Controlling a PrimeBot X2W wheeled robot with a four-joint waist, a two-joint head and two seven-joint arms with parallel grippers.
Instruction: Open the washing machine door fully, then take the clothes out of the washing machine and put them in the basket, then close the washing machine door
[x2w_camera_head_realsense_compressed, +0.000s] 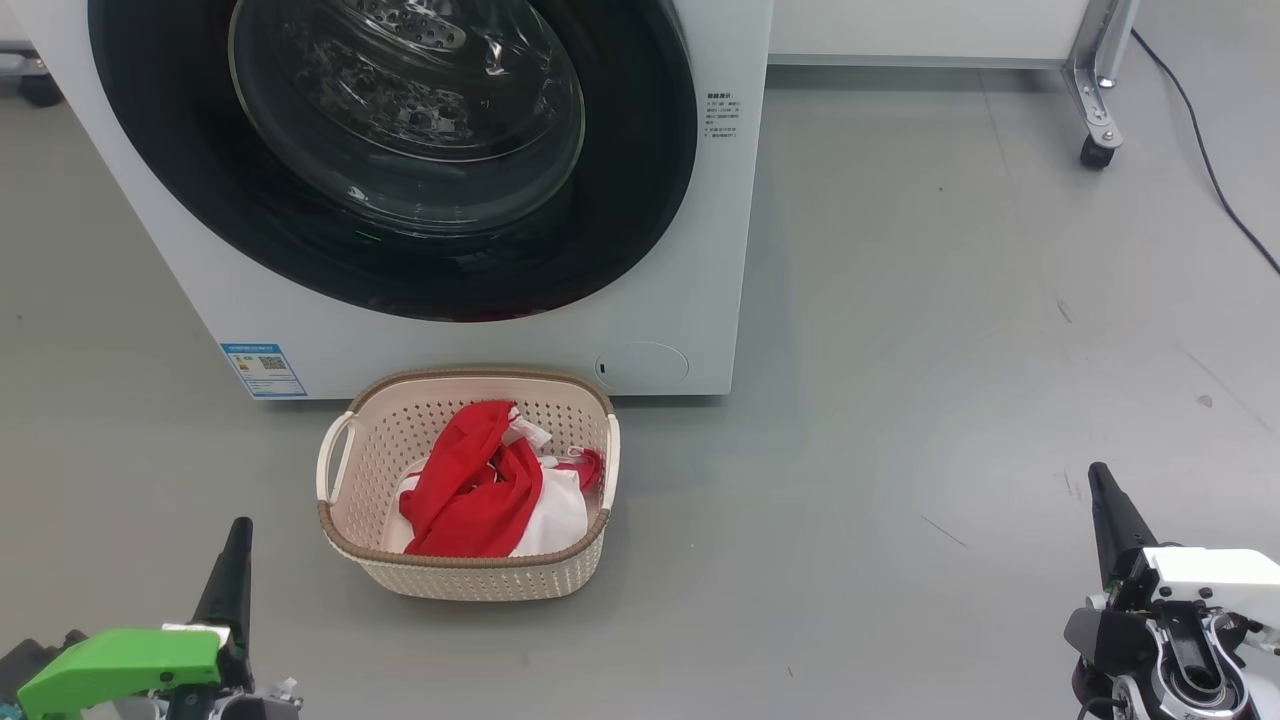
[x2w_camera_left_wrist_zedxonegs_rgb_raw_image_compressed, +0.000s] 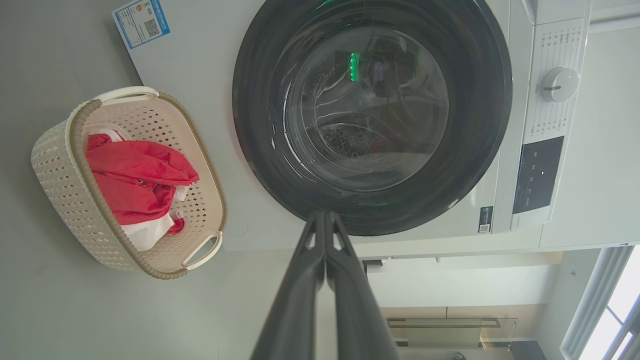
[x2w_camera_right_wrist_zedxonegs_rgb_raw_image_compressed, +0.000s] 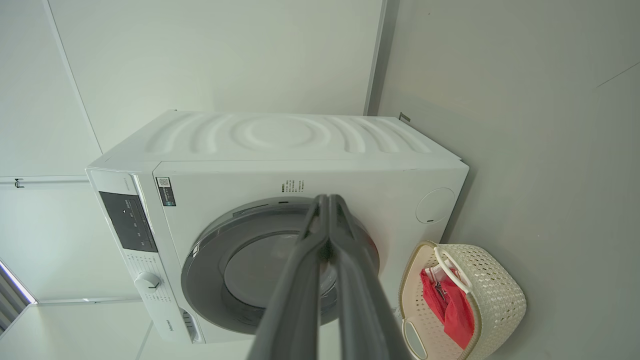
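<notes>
Sitting flush against the washing machine (x2w_camera_head_realsense_compressed: 650, 330), the washing machine door (x2w_camera_head_realsense_compressed: 400, 130) is closed, its glass bowl dark. Basket (x2w_camera_head_realsense_compressed: 470, 575) on the floor just in front of the machine, below the door. Clothes (x2w_camera_head_realsense_compressed: 470, 490) heaped inside it, red over white. Left gripper (x2w_camera_head_realsense_compressed: 240, 530) and right gripper (x2w_camera_head_realsense_compressed: 1100, 480) low at either side, well apart, fingers pressed together, holding nothing.

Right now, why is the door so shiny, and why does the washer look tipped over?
Head view: the door mirrors bright streaks of light. Left wrist view: a green glint sits on its glass; the washer lies sideways because that camera is turned. Right wrist view: sheen turns the black door grey.
</notes>
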